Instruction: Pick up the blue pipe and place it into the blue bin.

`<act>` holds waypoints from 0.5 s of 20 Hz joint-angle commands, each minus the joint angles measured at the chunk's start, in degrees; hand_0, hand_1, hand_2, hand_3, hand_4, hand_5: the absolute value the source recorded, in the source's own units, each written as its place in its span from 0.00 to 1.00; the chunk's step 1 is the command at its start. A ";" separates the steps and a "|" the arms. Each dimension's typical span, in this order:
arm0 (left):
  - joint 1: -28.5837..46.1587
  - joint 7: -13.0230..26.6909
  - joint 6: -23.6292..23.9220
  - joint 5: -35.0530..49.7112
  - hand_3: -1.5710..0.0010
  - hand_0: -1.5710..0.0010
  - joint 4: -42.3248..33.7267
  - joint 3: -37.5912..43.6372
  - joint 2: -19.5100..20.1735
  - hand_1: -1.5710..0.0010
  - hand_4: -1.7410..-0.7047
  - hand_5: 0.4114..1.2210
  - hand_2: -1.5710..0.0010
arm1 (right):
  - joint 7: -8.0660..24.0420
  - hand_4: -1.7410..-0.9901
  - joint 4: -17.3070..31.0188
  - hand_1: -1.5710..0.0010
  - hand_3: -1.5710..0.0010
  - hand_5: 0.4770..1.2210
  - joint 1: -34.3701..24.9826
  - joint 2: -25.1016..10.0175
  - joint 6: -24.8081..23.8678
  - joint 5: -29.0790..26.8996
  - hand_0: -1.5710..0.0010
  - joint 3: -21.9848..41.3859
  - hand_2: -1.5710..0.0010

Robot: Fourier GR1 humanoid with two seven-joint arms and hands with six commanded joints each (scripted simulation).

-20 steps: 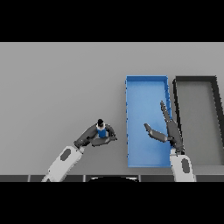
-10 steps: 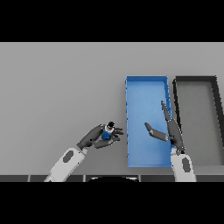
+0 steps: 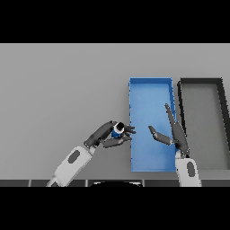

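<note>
Blue pipe (image 3: 117,129) in our left hand (image 3: 107,136), just outside the blue bin's (image 3: 150,85) left wall.

Left fingers curled round the pipe, pinching it w/ the thumb above the grey desk (image 3: 58,90); fingertips reach the bin's left rim. Our right hand (image 3: 174,134) sits over the bin's right side, fingers straight & spread, thumb pointing left, holding nothing. Dark bin (image 3: 201,81) stands just right of the blue one.

One head view only, aimed steeply down at the grey table (image 3: 58,85) from the near side. Medium range: blue bin (image 3: 150,90) right of centre, dark bin (image 3: 200,83) at the right edge.
</note>
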 commanded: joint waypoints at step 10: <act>0.88 1.86 -3.61 -0.25 0.00 0.00 -0.75 0.92 -1.00 0.00 0.26 1.00 0.00 | -2.24 0.78 -6.46 1.00 1.00 0.14 11.26 6.30 -7.15 3.90 1.00 2.12 1.00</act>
